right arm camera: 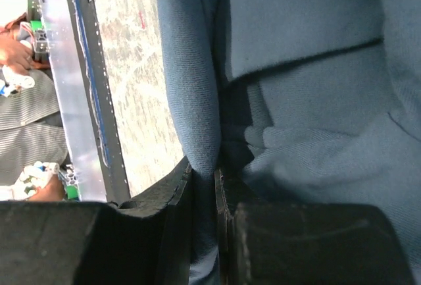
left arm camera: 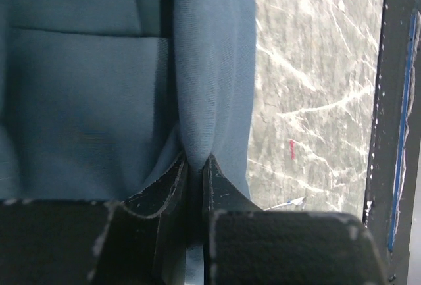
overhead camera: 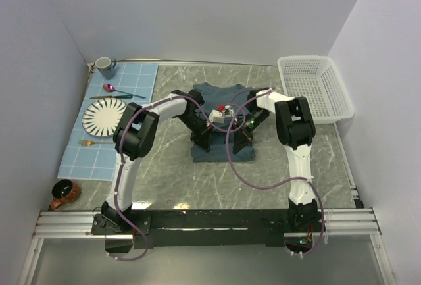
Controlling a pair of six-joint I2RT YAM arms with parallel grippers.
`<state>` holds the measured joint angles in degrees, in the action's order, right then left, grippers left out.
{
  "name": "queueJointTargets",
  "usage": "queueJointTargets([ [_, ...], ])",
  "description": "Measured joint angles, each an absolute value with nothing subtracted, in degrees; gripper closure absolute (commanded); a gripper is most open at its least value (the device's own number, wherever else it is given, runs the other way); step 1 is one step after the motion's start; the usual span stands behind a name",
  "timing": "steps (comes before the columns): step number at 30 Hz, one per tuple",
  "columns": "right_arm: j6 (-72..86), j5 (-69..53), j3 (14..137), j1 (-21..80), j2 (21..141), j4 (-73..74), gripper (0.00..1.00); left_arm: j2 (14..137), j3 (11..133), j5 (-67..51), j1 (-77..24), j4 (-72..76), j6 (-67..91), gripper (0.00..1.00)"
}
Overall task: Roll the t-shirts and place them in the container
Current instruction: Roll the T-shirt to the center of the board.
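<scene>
The slate-blue t-shirt [overhead camera: 220, 101] lies folded into a narrow strip on the marble table, collar toward the far side. Both grippers meet over its middle. My left gripper [overhead camera: 205, 135] is shut on a fold of the t-shirt [left arm camera: 210, 87] near its near-left part; cloth is pinched between the fingers [left arm camera: 195, 163]. My right gripper [overhead camera: 242, 133] is shut on a fold of the t-shirt [right arm camera: 191, 87] at its near-right part, cloth squeezed between the jaws [right arm camera: 204, 170]. The shirt's middle is hidden under the wrists in the top view.
A white basket [overhead camera: 314, 87] stands at the far right. At the left a light blue checked placemat [overhead camera: 115, 124] holds a striped plate [overhead camera: 104, 116], spoon [overhead camera: 112, 89] and fork [overhead camera: 87, 143]. A grey mug [overhead camera: 104, 66] sits far left, a brown mug [overhead camera: 64, 193] near left.
</scene>
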<state>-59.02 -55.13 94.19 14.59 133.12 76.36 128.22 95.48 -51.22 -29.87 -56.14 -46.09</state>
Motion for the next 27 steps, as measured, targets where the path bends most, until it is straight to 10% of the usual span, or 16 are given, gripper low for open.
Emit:
queueJointTargets([
  [14, -53.71, -54.65, 83.09, 5.32, 124.18, 68.93, 0.48, 132.18, 100.88, -51.33, -29.21, -58.83, -41.74, 0.83],
  [27, -56.45, -37.93, 38.39, 14.52, 64.25, 24.53, 0.25, 133.01, 102.72, -49.69, -28.64, -61.82, -41.74, 0.83],
])
